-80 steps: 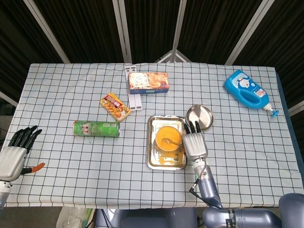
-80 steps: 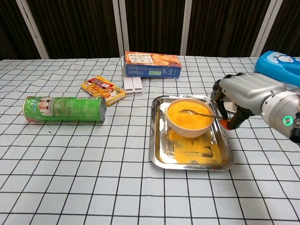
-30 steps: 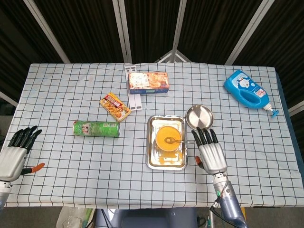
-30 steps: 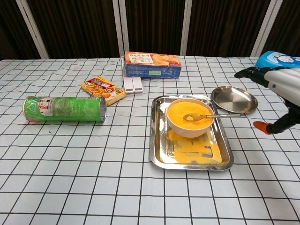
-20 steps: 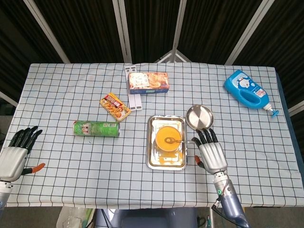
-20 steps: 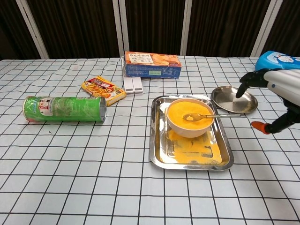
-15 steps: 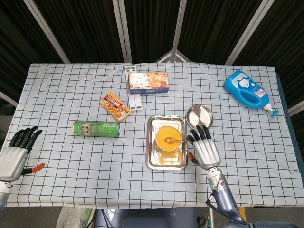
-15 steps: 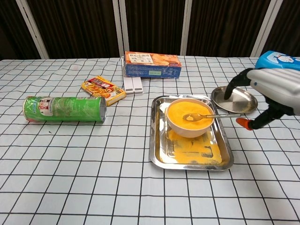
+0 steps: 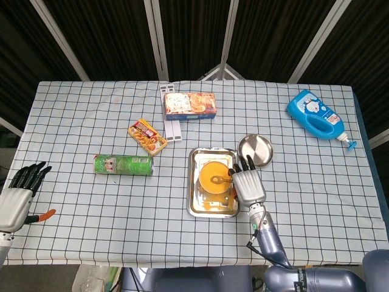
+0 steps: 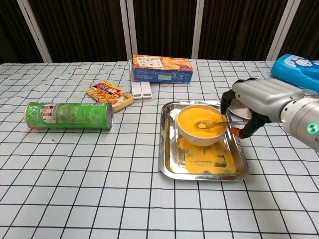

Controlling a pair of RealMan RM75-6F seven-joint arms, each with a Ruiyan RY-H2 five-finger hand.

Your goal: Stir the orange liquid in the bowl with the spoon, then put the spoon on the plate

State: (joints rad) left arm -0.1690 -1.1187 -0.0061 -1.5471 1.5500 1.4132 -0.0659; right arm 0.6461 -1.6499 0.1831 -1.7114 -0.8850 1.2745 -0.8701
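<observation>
- Right of frame centre, the bowl (image 10: 201, 125) of orange liquid sits in the tray (image 10: 171, 166), the spoon (image 10: 215, 123) resting in it.
- Our right hand (image 10: 253, 101) curls around the spoon's handle; we cannot tell whether it grips.
- Our left hand (image 9: 17, 201), lower left, lies spread, holding nothing.
- The plate (image 9: 258, 146) holds no spoon; we judge placing, perhaps stirring, remains.

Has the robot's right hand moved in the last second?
Yes. The right hand moved left, from beside the round steel plate to the metal spoon handle over the steel tray.
</observation>
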